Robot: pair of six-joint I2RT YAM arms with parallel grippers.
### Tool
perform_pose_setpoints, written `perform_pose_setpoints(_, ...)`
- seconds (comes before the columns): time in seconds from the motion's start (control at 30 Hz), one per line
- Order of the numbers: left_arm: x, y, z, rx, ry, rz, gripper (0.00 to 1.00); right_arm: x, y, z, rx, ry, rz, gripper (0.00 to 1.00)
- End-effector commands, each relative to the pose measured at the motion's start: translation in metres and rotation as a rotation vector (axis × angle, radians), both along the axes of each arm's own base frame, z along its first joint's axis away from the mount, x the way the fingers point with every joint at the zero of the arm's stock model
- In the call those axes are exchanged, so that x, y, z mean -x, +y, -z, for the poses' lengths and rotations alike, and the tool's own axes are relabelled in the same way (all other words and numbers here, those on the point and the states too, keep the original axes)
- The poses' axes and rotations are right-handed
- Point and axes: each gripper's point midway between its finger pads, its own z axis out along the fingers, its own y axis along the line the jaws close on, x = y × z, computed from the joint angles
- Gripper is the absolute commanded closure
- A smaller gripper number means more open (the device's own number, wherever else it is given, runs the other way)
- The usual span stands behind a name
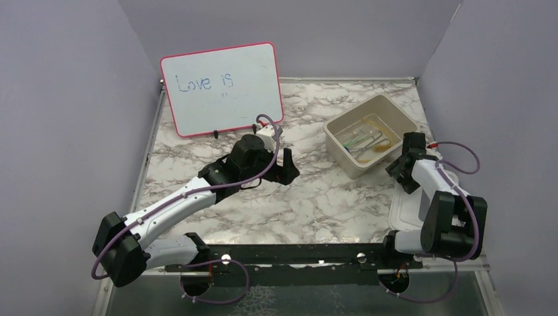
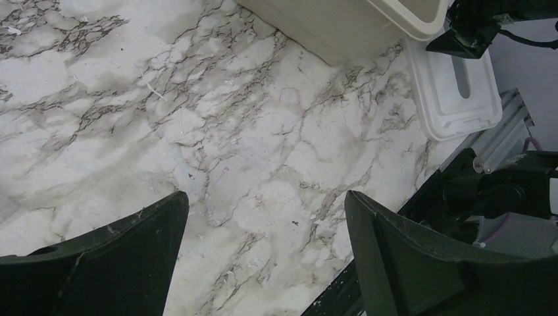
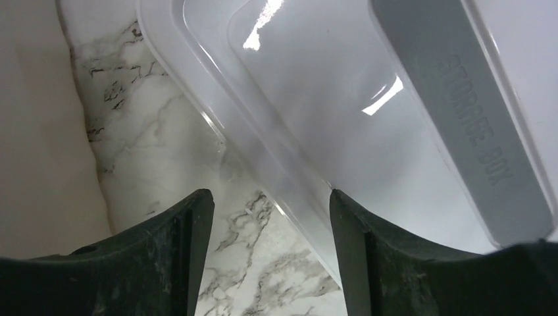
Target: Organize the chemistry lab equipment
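beige tub (image 1: 342, 155), amber hose (image 1: 381, 147), pink-framed whiteboard (image 1: 224, 89), grey-veined marble table (image 1: 316, 197)

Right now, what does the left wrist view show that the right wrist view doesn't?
Only the left wrist view: the open, empty left gripper over a broad stretch of marble table, and the right gripper seen from outside, above the lid. Only the right wrist view: the lid's grey handle, lettered STORAGE BOX, with that gripper open close over the lid's edge. Both: the lid, the beige tub wall and the marble.
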Motion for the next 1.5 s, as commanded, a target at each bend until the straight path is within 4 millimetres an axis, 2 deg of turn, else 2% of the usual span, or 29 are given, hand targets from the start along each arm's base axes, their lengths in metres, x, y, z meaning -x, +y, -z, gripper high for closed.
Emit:
perform_pose_setpoints(0.0, -0.003, -0.011, -0.022, 0.032, -0.032, 0.036, 0.10, -0.017, -0.005, 0.003, 0.009, -0.054, 0.025, 0.32)
perform_pose_setpoints(0.1, -0.005, -0.011, -0.023, 0.017, -0.026, 0.033, 0.10, -0.026, -0.006, 0.007, 0.002, -0.067, 0.031, 0.32)
perform_pose_setpoints(0.17, -0.007, -0.012, -0.024, 0.009, -0.022, 0.027, 0.10, -0.029, 0.002, 0.020, -0.045, -0.048, 0.010, 0.35)
perform_pose_setpoints(0.3, -0.012, -0.012, -0.026, -0.002, -0.019, 0.009, 0.11, -0.036, 0.012, 0.038, -0.100, -0.040, -0.022, 0.48)
perform_pose_setpoints(0.37, -0.014, -0.013, -0.027, -0.003, -0.016, -0.001, 0.12, -0.041, 0.016, 0.042, -0.126, -0.047, -0.038, 0.59)
perform_pose_setpoints(0.43, -0.015, -0.013, -0.026, -0.004, -0.007, -0.009, 0.12, -0.045, 0.019, 0.043, -0.140, -0.056, -0.048, 0.64)
perform_pose_setpoints(0.7, -0.015, -0.016, -0.021, 0.006, 0.023, -0.021, 0.14, -0.055, 0.020, 0.034, -0.145, -0.092, -0.081, 0.87)
perform_pose_setpoints(0.87, -0.012, -0.025, -0.015, 0.048, 0.043, 0.004, 0.16, -0.060, 0.023, 0.020, -0.153, -0.128, -0.101, 0.96)
perform_pose_setpoints(1.03, -0.006, -0.036, -0.010, 0.108, 0.075, 0.038, 0.18, -0.063, 0.032, 0.002, -0.189, -0.165, -0.132, 0.99)
perform_pose_setpoints(1.2, -0.004, -0.037, -0.009, 0.131, 0.070, 0.048, 0.18, -0.067, 0.036, -0.017, -0.197, -0.210, -0.156, 0.99)
perform_pose_setpoints(1.47, -0.003, -0.038, -0.008, 0.146, 0.059, 0.060, 0.18, -0.054, 0.029, -0.013, -0.161, -0.156, -0.137, 0.99)
